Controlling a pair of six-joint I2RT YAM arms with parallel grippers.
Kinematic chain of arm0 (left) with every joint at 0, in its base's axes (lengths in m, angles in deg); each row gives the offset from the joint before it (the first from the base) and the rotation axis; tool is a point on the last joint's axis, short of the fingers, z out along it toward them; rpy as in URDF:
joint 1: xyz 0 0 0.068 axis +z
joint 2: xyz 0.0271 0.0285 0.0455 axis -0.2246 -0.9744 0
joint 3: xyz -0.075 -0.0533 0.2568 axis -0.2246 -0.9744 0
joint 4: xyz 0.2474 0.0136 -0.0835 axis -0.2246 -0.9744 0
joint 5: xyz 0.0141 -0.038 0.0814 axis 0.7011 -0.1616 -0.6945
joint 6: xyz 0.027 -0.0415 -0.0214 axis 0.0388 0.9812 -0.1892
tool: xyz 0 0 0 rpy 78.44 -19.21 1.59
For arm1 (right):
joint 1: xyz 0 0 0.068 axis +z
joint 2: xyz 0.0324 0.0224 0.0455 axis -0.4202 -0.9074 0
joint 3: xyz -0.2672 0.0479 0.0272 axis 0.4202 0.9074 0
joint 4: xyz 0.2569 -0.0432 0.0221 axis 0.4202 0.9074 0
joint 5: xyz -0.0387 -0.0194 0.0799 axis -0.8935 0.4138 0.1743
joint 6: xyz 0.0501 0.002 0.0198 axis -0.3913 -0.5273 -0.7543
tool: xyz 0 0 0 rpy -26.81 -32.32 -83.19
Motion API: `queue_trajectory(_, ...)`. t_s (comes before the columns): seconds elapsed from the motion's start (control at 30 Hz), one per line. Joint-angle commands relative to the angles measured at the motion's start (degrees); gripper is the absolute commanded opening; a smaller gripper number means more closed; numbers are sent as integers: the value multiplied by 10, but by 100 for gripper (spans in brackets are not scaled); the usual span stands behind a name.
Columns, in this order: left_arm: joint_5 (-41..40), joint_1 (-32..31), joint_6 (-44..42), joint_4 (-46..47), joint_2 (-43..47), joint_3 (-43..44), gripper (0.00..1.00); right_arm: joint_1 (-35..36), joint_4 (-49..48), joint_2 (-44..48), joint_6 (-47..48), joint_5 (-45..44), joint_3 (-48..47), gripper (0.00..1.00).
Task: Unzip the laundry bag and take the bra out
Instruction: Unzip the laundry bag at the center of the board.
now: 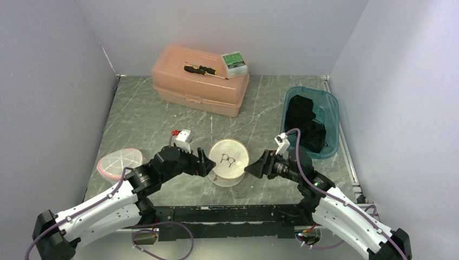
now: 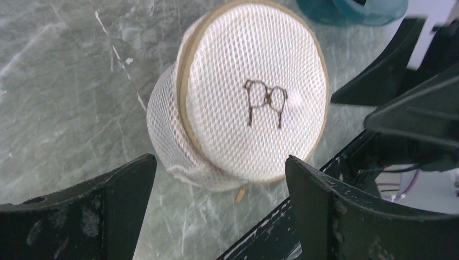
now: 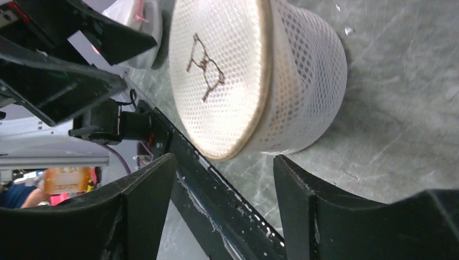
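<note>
**A:** Which step are we on?

**B:** The unzipping, I'd say, and it isn't started. The laundry bag [image 1: 229,161] sits near the middle of the table [image 1: 260,108], its round lid tipped toward the arms. The tan-edged lid looks closed all the way round. No bra shows, so I take it to be inside.

**A:** And the arms?

**B:** The left gripper [image 1: 210,165] is at the bag's 9 o'clock with its jaws spread wide and nothing between them. The right gripper [image 1: 251,168] is at 3 o'clock, jaws also apart and empty. Both are close to the mesh, but I can't tell whether either touches it.

**A:** What does the next move call for?

**B:** Finding the zip pull. From the left wrist, a small tan tab [image 2: 238,193] hangs at about 6 o'clock on the lid's rim. It may be the puller, but it's too small to be sure. I'd expect one gripper to pinch it while the other braces the soft wall, and the pull then has to follow the rim round.

**A:** Any worry?

**B:** The mesh looks light and limp. Unbraced, the bag would likely slide or crumple rather than unzip.
</note>
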Motion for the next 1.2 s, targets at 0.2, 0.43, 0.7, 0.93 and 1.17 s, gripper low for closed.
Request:
queue_trajectory(0.2, 189, 123, 60, 208, -90, -23, 79, 2, -181, -43, -70, 15, 58, 63)
queue_trajectory(0.43, 209, 142, 67, 232, -134, -39, 78, 2, -177, -104, -46, -4, 34, 57)
queue_trajectory(0.7, 254, 147, 74, 288, -155, -59, 73, 1, -193, -145, -48, -12, 13, 44)
queue_trajectory(0.93, 291, 147, 82, 327, -179, -71, 52, -8, -190, -192, -48, -1, -16, 27)
queue_trajectory(1.17, 298, 146, 92, 307, -137, -63, 16, -15, -145, -201, -24, -14, -57, 15)
